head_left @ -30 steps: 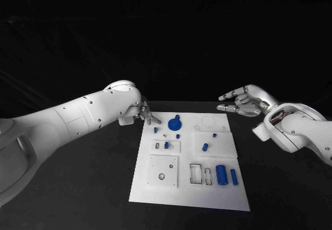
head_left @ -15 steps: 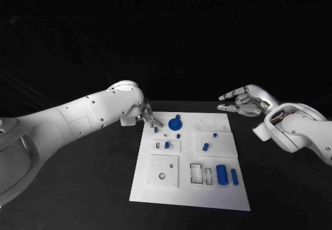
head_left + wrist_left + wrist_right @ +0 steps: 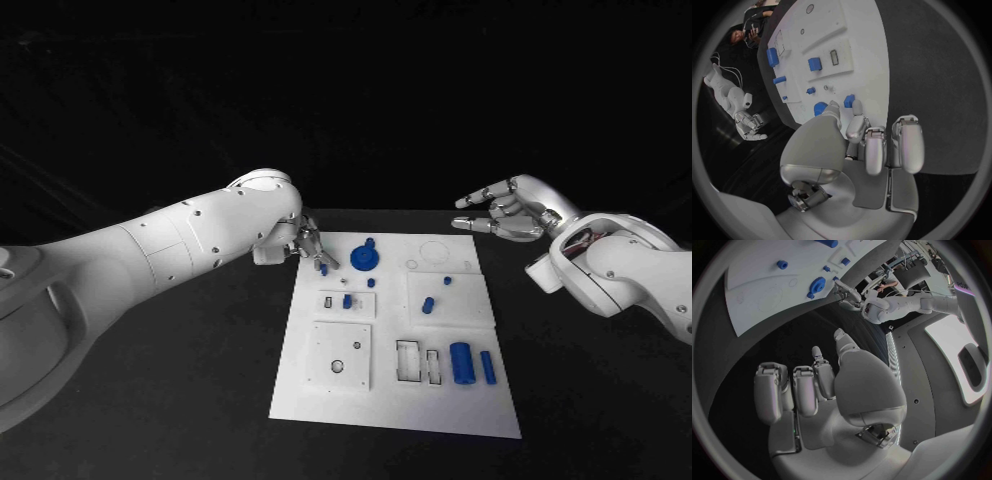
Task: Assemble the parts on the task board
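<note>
Fingers (image 3: pixel 320 257) of the left hand (image 3: pixel 297 244) reach down at the far left corner of the white task board (image 3: pixel 329 398), their tips at a small blue peg (image 3: pixel 325 270) that sits near that edge; in the left wrist view the tips (image 3: pixel 856 125) lie right against the peg (image 3: pixel 849 100), though whether they actually pinch it I cannot tell, since the hand covers the contact; beside the peg, a blue toothed wheel (image 3: pixel 366 259) with a small stub sits on the board, close to the fingertips but apart from them; the right hand (image 3: pixel 508 213) hovers above the black counter (image 3: pixel 202 400) beyond the board's far right corner, its fingers loosely curled and apart, grasping nothing; the board lies flat in the middle of the counter, longer away from the robot than across; near its centre stand a few more small blue pieces, one of them (image 3: pixel 428 307) on a raised white square; toward the near right corner a larger blue cylinder (image 3: pixel 462 364) lies beside a slimmer blue bar (image 3: pixel 488 368), just right of two narrow rectangular slots (image 3: pixel 408 362).
</note>
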Action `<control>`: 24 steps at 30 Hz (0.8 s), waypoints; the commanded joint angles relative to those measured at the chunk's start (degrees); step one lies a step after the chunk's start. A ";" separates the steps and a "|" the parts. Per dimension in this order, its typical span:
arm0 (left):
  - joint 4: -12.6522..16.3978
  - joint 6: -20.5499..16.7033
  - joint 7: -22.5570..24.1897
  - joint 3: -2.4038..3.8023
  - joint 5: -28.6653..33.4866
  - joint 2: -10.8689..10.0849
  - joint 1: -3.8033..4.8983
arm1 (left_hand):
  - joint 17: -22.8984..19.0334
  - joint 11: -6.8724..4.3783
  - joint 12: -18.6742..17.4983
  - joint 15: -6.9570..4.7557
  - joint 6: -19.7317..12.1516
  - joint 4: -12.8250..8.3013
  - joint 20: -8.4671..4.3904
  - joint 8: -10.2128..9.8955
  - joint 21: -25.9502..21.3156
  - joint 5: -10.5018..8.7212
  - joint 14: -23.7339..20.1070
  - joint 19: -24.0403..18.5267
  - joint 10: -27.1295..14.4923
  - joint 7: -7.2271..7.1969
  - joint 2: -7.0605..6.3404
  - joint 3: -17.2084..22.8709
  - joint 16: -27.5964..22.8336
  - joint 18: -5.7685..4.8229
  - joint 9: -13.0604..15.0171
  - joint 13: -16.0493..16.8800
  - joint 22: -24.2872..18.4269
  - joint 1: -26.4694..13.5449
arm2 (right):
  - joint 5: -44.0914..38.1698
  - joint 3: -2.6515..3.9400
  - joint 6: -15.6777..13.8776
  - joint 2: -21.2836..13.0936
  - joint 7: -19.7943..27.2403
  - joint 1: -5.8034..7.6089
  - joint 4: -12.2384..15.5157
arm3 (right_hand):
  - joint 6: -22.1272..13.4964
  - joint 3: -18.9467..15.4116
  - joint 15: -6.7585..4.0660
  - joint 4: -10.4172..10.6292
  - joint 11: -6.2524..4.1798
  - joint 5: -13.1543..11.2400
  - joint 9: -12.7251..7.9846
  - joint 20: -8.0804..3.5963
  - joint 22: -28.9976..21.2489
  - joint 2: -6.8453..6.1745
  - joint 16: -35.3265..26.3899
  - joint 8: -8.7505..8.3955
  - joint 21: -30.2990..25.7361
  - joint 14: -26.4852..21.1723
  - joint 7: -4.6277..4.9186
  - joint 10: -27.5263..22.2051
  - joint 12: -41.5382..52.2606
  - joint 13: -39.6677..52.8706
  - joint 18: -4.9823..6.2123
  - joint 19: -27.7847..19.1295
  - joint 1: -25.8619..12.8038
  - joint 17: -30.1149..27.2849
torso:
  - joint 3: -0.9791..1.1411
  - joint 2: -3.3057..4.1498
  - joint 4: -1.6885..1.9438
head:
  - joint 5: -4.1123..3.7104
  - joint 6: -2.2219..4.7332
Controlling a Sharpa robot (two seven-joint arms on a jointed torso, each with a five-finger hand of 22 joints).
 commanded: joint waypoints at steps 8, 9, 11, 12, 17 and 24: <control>-0.08 0.84 -0.14 -0.01 0.49 0.22 -0.07 | 15.06 -0.06 0.23 -0.53 0.61 -0.50 -0.55 -0.37 0.23 0.35 5.95 2.25 0.56 -0.16 1.07 2.31 0.18 -0.03 -0.03 0.15 2.77 3.35 | -0.14 0.00 0.63 0.11 0.27 -0.04 -0.02 | 0.15 -0.34 0.17 0.11 0.05 0.34 0.08 0.13 0.50 0.42 -0.29 -0.01 -0.37 3.92 -0.19 -0.32 -0.04 5.90 0.99 -0.38 -0.32 5.98 | 0.02 -0.02 0.02 | -0.02 -0.13; -0.07 0.74 -0.14 -0.01 0.49 0.22 -0.07 | 15.06 -0.11 0.20 -0.57 0.60 -0.69 -0.57 -0.41 0.23 0.39 5.95 2.25 0.55 -0.22 1.28 2.81 0.18 -0.03 -0.02 0.14 2.78 4.02 | -0.14 0.00 0.64 0.12 0.26 -0.04 -0.02 | 0.15 -0.34 0.17 0.11 0.05 0.34 0.08 0.13 0.50 0.42 -0.29 -0.01 -0.37 3.92 -0.19 -0.32 -0.04 5.90 0.99 -0.38 -0.32 5.98 | 0.01 -0.02 0.03 | -0.03 -0.15; -0.05 0.44 -0.12 -0.01 0.49 0.22 -0.07 | 15.06 -0.22 0.16 -0.67 0.53 -1.08 -0.64 -0.52 0.19 0.48 5.95 2.23 0.52 -0.34 1.76 3.94 0.18 -0.02 -0.04 0.13 2.74 5.34 | -0.13 0.00 0.67 0.13 0.26 -0.04 -0.03 | 0.15 -0.34 0.17 0.11 0.05 0.34 0.08 0.13 0.50 0.42 -0.29 -0.01 -0.37 3.92 -0.19 -0.32 -0.04 5.90 0.99 -0.38 -0.32 5.98 | -0.01 -0.01 0.04 | -0.03 -0.21; -0.04 0.25 -0.10 -0.01 0.49 0.23 -0.07 | 15.06 -0.27 0.12 -0.73 0.44 -1.34 -0.71 -0.64 0.17 0.49 5.95 2.22 0.50 -0.39 2.10 4.86 0.18 -0.01 -0.06 0.12 2.75 6.26 | -0.13 0.00 0.68 0.13 0.25 -0.04 -0.03 | 0.15 -0.34 0.17 0.11 0.05 0.34 0.08 0.13 0.50 0.42 -0.29 -0.01 -0.37 3.92 -0.19 -0.32 -0.04 5.90 0.99 -0.38 -0.32 5.98 | -0.01 -0.01 0.04 | -0.04 -0.19; 0.02 -1.51 0.21 -0.01 1.08 0.22 -0.08 | 15.06 -0.64 -0.32 -1.16 -0.19 -3.95 -1.14 -0.91 0.06 0.87 5.95 2.18 0.21 -0.69 3.61 12.02 0.18 0.02 0.15 -0.06 2.69 11.99 | -0.13 0.00 0.81 0.16 0.22 -0.04 -0.06 | 0.15 -0.37 0.16 0.12 0.05 0.39 0.08 0.13 0.46 0.44 -0.31 0.00 -0.39 3.92 -0.19 -0.32 -0.05 5.89 0.99 -0.39 -0.30 5.95 | -0.03 -0.03 0.03 | -0.08 -0.22; 0.41 -4.58 1.25 -0.02 3.02 -0.20 -0.08 | 15.06 -0.39 -1.23 -0.59 -1.24 -5.95 -0.85 0.67 -0.21 1.54 5.95 2.13 0.25 -0.04 -1.31 28.85 0.18 0.07 2.55 -0.83 2.59 11.02 | -0.13 0.00 0.75 0.20 0.28 -0.04 -0.14 | 0.15 -0.40 0.16 0.13 0.04 0.43 0.08 0.13 0.42 0.47 -0.33 0.00 -0.42 3.91 -0.20 -0.32 -0.06 5.88 1.00 -0.41 -0.28 5.92 | 0.00 -0.07 0.04 | -0.13 -0.37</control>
